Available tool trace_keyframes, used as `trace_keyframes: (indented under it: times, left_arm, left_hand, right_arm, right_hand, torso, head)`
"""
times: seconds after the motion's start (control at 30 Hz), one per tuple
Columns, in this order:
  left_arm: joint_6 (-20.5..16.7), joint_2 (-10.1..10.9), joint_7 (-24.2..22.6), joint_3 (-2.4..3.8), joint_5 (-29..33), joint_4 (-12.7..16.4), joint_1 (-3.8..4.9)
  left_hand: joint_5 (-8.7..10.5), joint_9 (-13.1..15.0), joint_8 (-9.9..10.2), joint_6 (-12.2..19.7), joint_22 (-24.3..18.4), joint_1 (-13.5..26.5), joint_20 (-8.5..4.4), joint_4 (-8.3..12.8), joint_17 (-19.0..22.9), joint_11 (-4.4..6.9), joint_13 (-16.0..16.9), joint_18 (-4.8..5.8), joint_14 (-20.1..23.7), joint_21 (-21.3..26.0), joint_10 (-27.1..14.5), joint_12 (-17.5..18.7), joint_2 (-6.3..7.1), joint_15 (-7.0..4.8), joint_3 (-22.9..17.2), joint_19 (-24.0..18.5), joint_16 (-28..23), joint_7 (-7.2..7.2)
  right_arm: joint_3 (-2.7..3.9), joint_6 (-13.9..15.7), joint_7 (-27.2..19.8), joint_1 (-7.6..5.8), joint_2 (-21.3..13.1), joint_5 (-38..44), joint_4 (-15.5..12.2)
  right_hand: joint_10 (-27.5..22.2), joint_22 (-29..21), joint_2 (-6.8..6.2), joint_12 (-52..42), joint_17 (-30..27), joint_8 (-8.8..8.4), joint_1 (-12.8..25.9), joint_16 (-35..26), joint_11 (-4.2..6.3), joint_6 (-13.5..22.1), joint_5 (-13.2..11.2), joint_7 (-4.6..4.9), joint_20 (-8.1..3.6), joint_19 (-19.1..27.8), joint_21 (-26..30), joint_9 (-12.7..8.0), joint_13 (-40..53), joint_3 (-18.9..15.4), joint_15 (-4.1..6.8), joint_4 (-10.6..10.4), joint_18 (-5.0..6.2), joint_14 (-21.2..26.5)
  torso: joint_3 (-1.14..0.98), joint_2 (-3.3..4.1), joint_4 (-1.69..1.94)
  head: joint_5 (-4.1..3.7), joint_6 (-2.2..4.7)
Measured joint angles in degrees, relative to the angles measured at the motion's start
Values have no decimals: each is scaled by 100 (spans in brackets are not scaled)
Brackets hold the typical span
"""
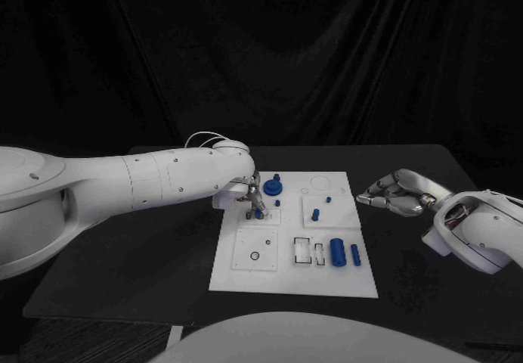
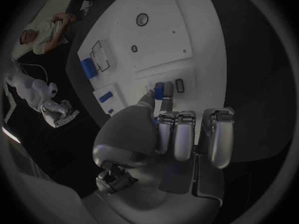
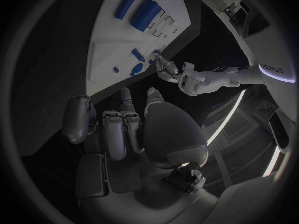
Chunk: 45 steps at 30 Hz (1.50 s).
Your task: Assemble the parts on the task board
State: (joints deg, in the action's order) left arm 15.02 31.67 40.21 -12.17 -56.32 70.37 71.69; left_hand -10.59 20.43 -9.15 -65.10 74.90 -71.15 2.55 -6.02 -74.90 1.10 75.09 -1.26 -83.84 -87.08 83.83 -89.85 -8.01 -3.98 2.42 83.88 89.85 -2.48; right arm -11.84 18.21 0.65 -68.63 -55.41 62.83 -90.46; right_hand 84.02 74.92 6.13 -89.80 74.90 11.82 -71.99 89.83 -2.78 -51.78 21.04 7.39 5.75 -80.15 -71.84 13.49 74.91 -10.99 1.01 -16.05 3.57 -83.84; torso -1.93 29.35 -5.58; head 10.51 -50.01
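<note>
The white task board (image 1: 294,276) lies in the middle of the table. My left hand (image 1: 249,197) hangs over its left middle, thumb and a finger pinching a small blue part (image 2: 159,90) just above a square recess; its other fingers (image 2: 176,134) are curled. Whether the part touches the board I cannot tell. My right hand (image 1: 394,193) hovers off the board's right edge, fingers curled in with nothing in them. A round blue part (image 1: 273,187) stands at the board's far left. A thick blue cylinder (image 1: 338,252) and a slim one (image 1: 355,255) lie near the front right.
Several small blue pegs (image 1: 315,214) stand in the board's middle. Two rectangular slots (image 1: 308,252) and a ring hole (image 1: 255,256) sit in the near part. The black table (image 1: 142,257) spreads wide to the left and right of the board.
</note>
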Motion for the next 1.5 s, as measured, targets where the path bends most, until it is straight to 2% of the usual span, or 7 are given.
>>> trace_keyframes:
  times: [0.17,0.33,1.5]
  left_arm:
    - [0,-2,-1,0,1,-7,-4]
    - [0,-2,-1,0,1,-12,-9]
    - [-38,-105,-46,-2,-2,-81,-28]
  left_hand:
    - [0,0,0,0,0,0,0,0,0,0,0,0,0,0,0,0,0,0,0,0,0,0]
    - [0,0,23,0,0,60,0,-39,0,0,0,1,0,22,0,0,60,0,-39,0,0,0]
    - [45,0,67,0,0,60,0,-71,0,-1,-1,0,0,22,0,0,60,0,-39,0,0,0]
  right_arm:
    - [0,-4,3,0,0,0,2]
    - [0,-9,5,0,1,0,6]
    - [0,-22,31,2,-20,0,3]
  right_hand:
    - [0,0,0,0,0,0,0,0,0,0,0,0,0,0,0,0,0,0,0,0,0,0]
    - [0,0,0,0,0,0,0,0,0,0,0,0,0,0,0,0,0,0,0,0,0,0]
    - [0,3,23,0,0,0,-23,0,0,0,0,0,-21,21,22,-4,0,1,0,0,0,0]
  torso:
    - [0,-1,0]
    - [0,-1,0]
    - [-1,-3,-3]
  head:
    - [5,0]
    - [8,0]
    - [-4,0]
